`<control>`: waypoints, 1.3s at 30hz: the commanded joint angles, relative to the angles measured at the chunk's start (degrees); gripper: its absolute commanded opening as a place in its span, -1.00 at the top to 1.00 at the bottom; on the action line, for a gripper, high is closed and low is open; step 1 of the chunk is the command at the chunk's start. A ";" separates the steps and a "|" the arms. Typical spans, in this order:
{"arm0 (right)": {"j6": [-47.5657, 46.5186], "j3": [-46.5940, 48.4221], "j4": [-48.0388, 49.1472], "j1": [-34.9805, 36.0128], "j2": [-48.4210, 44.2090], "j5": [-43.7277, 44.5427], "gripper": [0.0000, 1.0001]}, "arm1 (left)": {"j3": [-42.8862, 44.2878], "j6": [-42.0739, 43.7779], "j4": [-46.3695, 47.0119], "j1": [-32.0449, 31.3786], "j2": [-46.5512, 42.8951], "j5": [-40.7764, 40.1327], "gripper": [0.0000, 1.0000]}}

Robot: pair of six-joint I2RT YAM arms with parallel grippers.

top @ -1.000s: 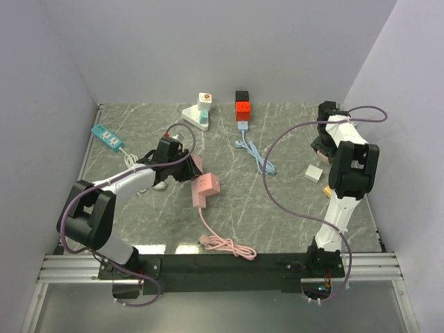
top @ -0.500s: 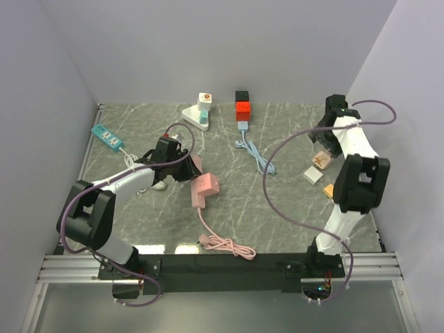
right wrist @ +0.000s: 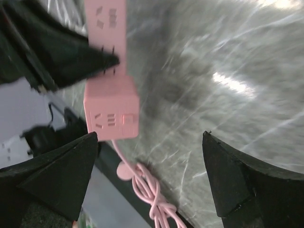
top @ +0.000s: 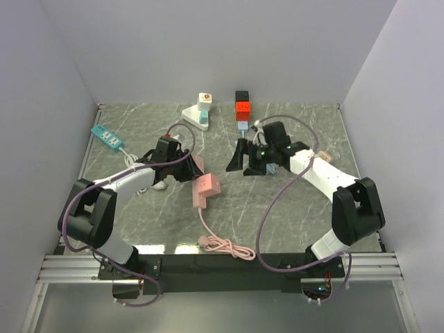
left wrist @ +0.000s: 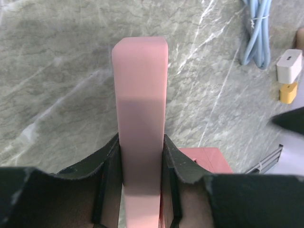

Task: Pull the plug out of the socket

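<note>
Now the pink cable (top: 223,245) lies coiled nearest the arm bases and runs up to the pink plug block (top: 206,186). The block is joined to the pink socket strip (left wrist: 141,95), just beside the left gripper (left wrist: 141,142). That gripper's fingers are narrowed onto the strip's sides, clamped as they were a second ago. Farther out, the right gripper (top: 244,161) has swung in from the far right edge to mid-table. Its fingers (right wrist: 71,171) have spread wide with nothing between them, facing the plug block without touching it. Behind them lies the blue cable (left wrist: 256,33).
</note>
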 commanded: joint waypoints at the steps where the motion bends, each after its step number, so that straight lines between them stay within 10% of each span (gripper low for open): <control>1: 0.85 -2.26 10.28 3.26 -1.48 -8.97 -0.94 | 2.83 -1.54 4.27 0.20 -0.53 3.52 0.99; 27: 5.40 3.20 10.18 15.84 10.57 -4.02 -0.98 | 0.98 -4.43 6.29 0.20 -4.14 4.49 0.99; 30: 8.30 2.14 14.49 15.93 11.80 -7.29 -0.73 | 0.89 -5.23 7.35 0.20 -3.96 5.11 0.99; 39: 5.35 4.76 10.91 15.05 11.54 -10.55 0.97 | -2.27 -4.97 7.79 0.37 -3.26 3.97 0.99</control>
